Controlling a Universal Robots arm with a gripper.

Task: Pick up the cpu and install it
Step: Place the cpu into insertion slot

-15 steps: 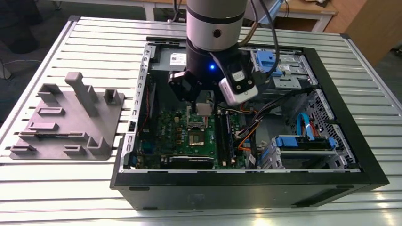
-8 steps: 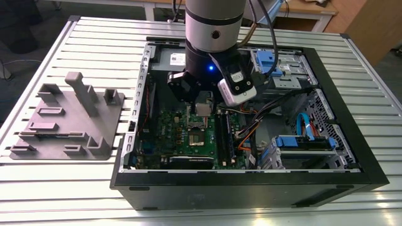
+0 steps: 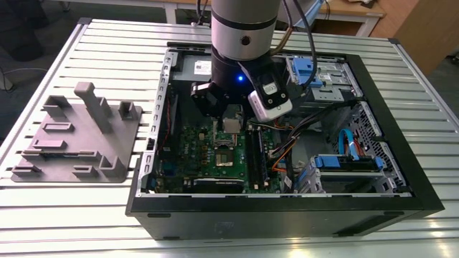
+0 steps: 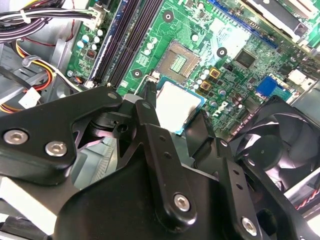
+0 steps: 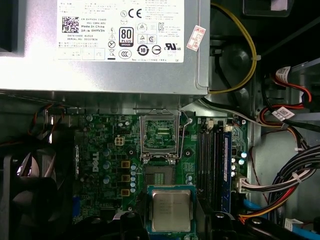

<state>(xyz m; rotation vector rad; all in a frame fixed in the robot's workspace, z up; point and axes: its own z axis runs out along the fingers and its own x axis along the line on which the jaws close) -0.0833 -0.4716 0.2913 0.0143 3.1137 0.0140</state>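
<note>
Worktop (image 3: 86, 215) of silvery slatted metal is carrying a large black open-sided computer case (image 3: 287, 217), and a grey plastic tray (image 3: 86, 137) with upright blocks is lying just beside the case, toward the exterior view's left. Rising out of the top of that view, the thick silver-and-black robot arm (image 3: 244, 27) is reaching down into the case. Inside, a silver box-shaped power supply (image 5: 100, 70) is sitting along one wall, and a green circuit board (image 3: 208, 161) is covering the case floor, with a round black fan (image 4: 280, 145) near its edge. On the board, the hollow square metal socket frame (image 5: 160, 135) is standing open, leaving the square socket (image 5: 160, 177) next to it exposed. The jaws are clenching the cpu (image 5: 171, 210), a small flat square chip with a silvery-grey top and pale rim, from two opposite sides. In both wrist views the cpu (image 4: 177, 105) is hanging level above the board, just beside the open socket and not seated in it.
</note>
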